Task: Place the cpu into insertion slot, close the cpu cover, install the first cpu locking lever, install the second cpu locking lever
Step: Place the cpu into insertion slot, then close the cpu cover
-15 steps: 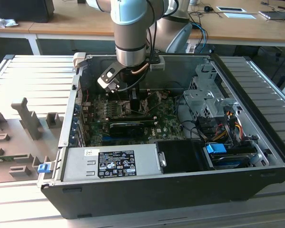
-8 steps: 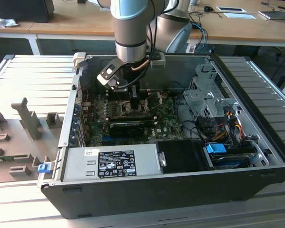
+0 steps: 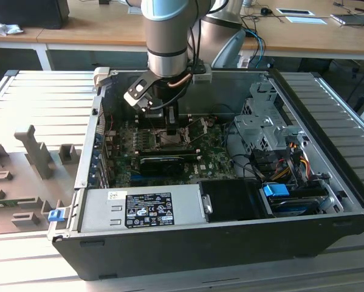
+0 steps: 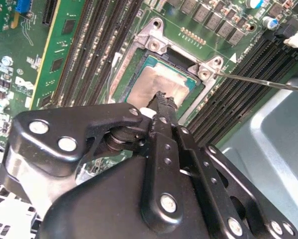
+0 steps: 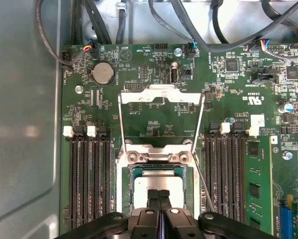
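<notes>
cpu (image 4: 161, 82): pale silver square chip, lying flat in the socket.
insertion slot (image 5: 121, 184): metal-rimmed square socket, sitting mid green motherboard (image 5: 89, 99).
cpu cover (image 5: 161, 94): silvery open-centred frame, standing swung open.
locking lever (image 4: 258, 80): thin rod, sticking out sideways.

cpu (image 5: 141, 193) (image 4: 153, 83) partly hidden behind end effector (image 5: 158, 192) (image 4: 163, 97) in both wrist views; insertion slot (image 3: 177, 139) partly behind arm (image 3: 166, 36), exterior view
</notes>
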Robot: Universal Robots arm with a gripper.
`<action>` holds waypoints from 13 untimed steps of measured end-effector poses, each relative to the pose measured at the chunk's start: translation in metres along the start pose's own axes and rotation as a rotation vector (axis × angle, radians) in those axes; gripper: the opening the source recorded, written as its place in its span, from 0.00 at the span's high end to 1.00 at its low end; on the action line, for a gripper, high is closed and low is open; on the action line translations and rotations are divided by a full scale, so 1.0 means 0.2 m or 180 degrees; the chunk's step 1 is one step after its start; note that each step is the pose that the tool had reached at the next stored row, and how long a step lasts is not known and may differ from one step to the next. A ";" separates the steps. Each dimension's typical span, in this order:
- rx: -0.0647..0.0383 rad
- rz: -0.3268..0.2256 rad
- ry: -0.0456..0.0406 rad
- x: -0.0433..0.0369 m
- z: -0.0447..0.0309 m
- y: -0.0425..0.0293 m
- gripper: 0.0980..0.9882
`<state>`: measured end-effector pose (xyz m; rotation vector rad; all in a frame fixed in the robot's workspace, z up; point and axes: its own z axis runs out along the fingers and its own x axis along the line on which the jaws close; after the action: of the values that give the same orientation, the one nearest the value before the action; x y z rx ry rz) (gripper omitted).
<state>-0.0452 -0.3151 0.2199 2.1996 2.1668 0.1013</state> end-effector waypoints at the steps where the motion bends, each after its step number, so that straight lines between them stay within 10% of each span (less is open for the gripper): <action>1: 0.0000 0.0000 0.0000 0.000 -0.003 0.000 0.99; 13: 0.0007 0.0001 0.0003 -0.008 -0.006 0.029 0.99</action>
<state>-0.0395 -0.3169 0.2215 2.2016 2.1681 0.1000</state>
